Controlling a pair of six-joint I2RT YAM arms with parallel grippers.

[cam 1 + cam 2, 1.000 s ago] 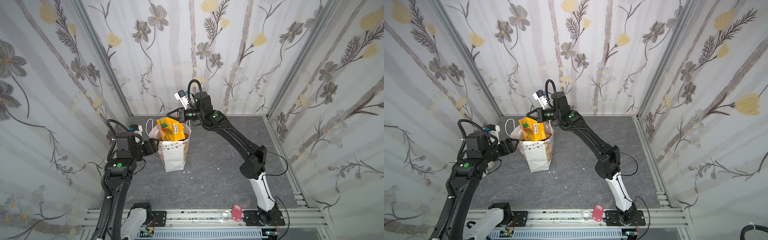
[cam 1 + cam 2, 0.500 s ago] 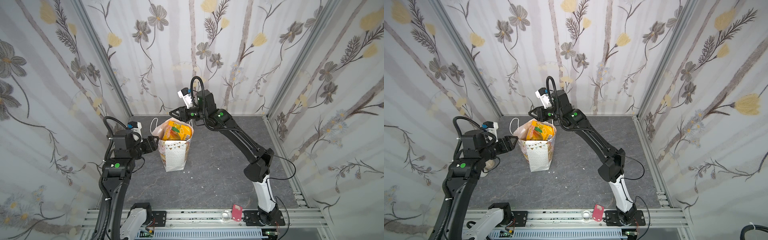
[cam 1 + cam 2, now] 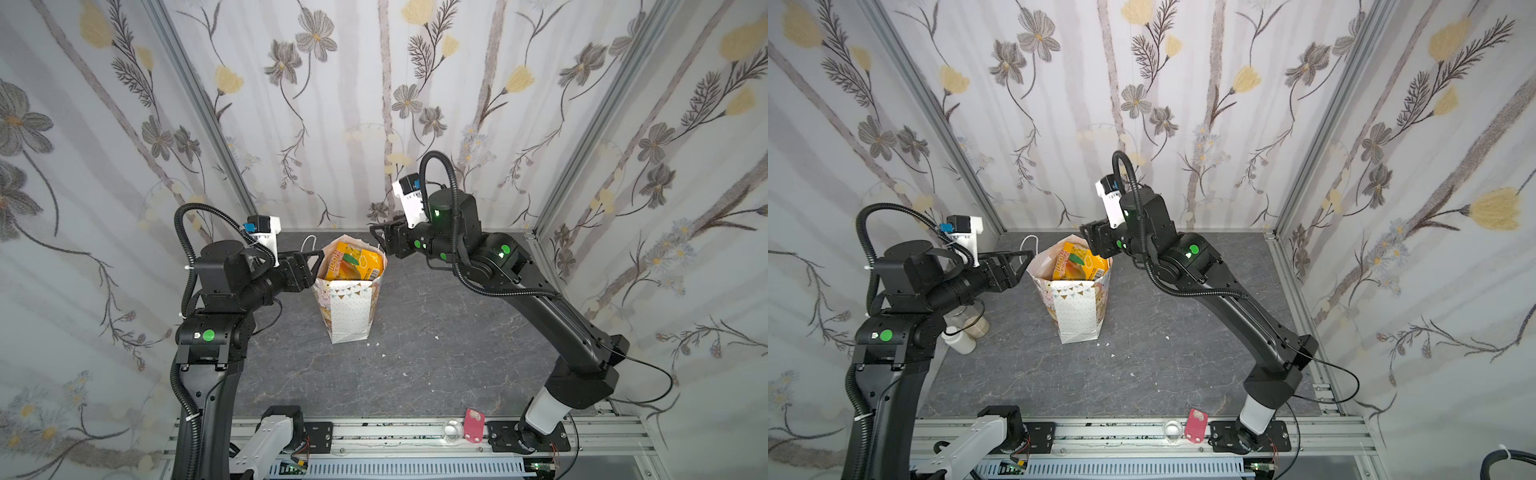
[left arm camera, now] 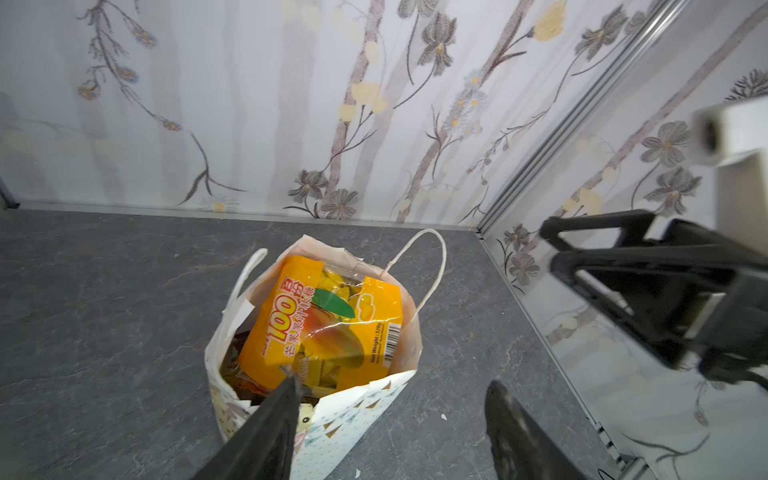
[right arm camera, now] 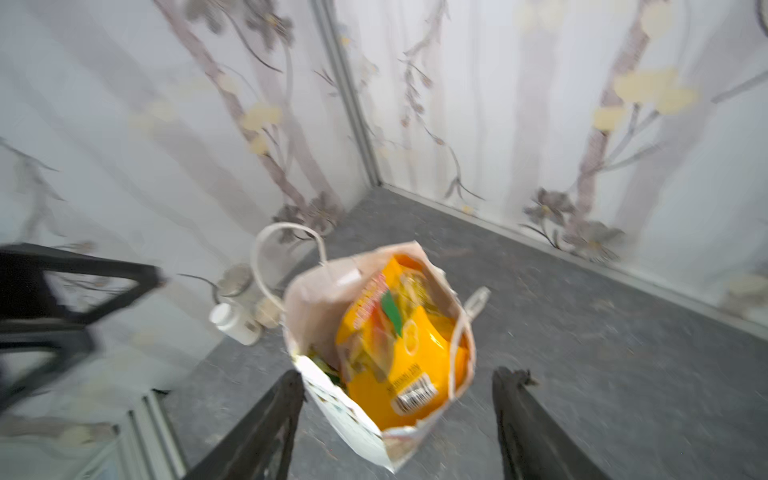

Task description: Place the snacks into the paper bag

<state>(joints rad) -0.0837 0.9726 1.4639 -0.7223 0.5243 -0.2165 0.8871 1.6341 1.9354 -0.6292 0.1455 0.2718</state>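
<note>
- The left gripper hovers at the left rim of the bag. Its jaws stand roughly half apart and clamp nothing. In the left wrist view, one fingertip sits over the mouth.
- The paper bag stands upright mid-table with its mouth open. The yellow-orange packet now lies tilted in the mouth, its upper part below the back rim. It rests on the other snacks beneath.
- The right gripper was shut on that packet above the bag a second ago. It has since spread wide, drawn back to the right of the rim, and holds nothing.
- Effect: the packet is released into the bag. No loose packet shows on the table, so loading is probably complete. The top packet may still need pressing down.
</note>
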